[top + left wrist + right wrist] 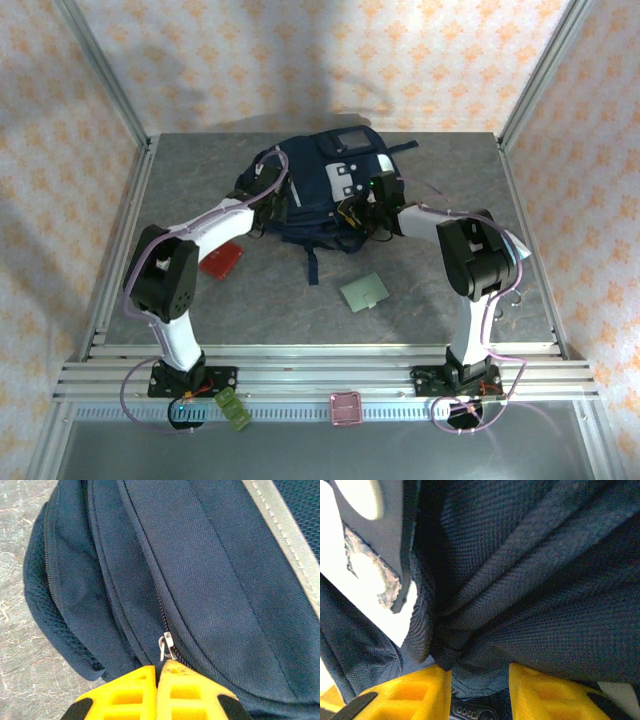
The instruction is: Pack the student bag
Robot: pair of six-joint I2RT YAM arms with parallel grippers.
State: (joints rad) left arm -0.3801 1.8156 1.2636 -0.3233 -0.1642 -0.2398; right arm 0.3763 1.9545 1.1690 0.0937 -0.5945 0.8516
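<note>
The student bag (pixel 322 180), a navy backpack with white-grey pocket patches, lies flat at the back middle of the table. My left gripper (pixel 276 207) is at its left side. In the left wrist view this gripper (pixel 159 668) is shut, and the lower end of the metal zipper pull (pixel 168 647) is pinched at its yellow tips. My right gripper (pixel 362 212) is at the bag's right side. Seen from the right wrist, that gripper (pixel 480 669) is partly open at the navy bag fabric (pixel 485 680), with a dark tag seen through the gap between its fingers.
A red flat item (pixel 222 260) lies on the table left of the bag. A pale green card (pixel 364 291) lies in front of it. A dark strap (pixel 311 262) trails toward the near side. A green piece (pixel 232 409) and a pink piece (pixel 347 409) sit on the front rail.
</note>
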